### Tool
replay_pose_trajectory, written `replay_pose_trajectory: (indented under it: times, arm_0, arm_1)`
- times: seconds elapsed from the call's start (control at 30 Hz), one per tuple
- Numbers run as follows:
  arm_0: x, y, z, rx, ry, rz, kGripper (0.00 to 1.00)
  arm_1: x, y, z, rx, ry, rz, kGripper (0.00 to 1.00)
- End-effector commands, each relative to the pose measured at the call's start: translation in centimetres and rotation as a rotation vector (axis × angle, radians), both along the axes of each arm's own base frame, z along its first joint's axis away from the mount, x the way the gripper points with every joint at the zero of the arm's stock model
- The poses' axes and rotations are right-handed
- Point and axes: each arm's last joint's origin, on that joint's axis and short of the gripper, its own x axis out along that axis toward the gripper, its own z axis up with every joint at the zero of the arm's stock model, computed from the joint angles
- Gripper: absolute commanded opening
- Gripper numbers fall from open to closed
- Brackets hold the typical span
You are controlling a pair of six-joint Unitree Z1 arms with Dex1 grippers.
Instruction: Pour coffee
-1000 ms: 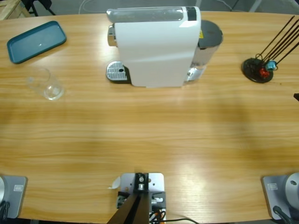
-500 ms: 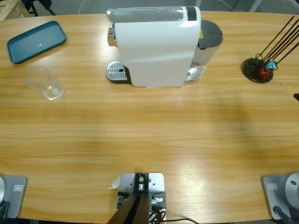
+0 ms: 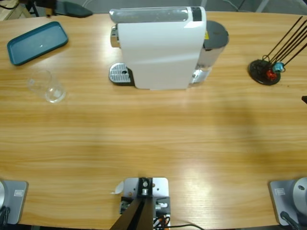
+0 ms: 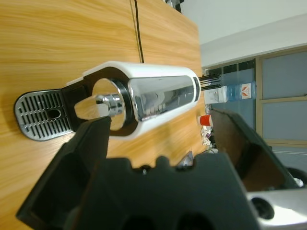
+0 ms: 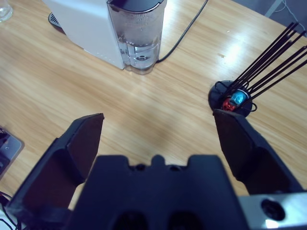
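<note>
A clear glass (image 3: 46, 86) stands on the table's left side; I cannot make out any coffee in it. It also shows at the top left corner of the right wrist view, glass (image 5: 4, 9). My left gripper (image 4: 156, 120) is open and empty, looking at the front of the white coffee machine (image 4: 163, 91) with its spout (image 4: 103, 103) and drip tray (image 4: 41, 115). In the high view its dark tip, the left gripper (image 3: 67, 8), pokes in at the top left edge. My right gripper (image 5: 157, 117) hangs open and empty above the table to the right of the machine.
The coffee machine (image 3: 158, 48) stands at the back middle, with its drip tray (image 3: 120, 74) to the left and its water tank (image 3: 213, 40) to the right. A teal tray (image 3: 37, 42) lies at the back left. A black wire capsule holder (image 3: 265, 71) stands at the right.
A dark gripper tip has come into the high view at the top left edge. The glass and the machine have not moved.
</note>
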Motion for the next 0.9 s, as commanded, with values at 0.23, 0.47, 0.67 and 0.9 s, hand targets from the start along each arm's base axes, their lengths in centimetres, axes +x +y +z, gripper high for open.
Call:
replay_pose_trajectory:
  times: [0.23,0.47,0.67,0.9]
  arm_0:
    - [2.3,-3.1,-4.1,0.032,0.102,-0.029,0.595]
    - [1.7,-2.8,-3.8,0.034,0.094,-0.022,0.049]
    - [1.3,-3.1,-3.4,0.037,0.08,-0.019,0.0]
    - [0.9,-3.3,-2.4,0.01,0.061,-0.038,0.0]
  arm_1:
    - [0.4,0.1,-1.0,-0.032,0.039,-0.021,1.0]
    - [0.2,0.0,-1.0,-0.028,0.031,-0.028,1.0]
    - [0.3,0.0,-1.0,-0.028,0.032,-0.031,1.0]
    - [0.5,0.2,-1.0,-0.035,0.042,-0.031,1.0]
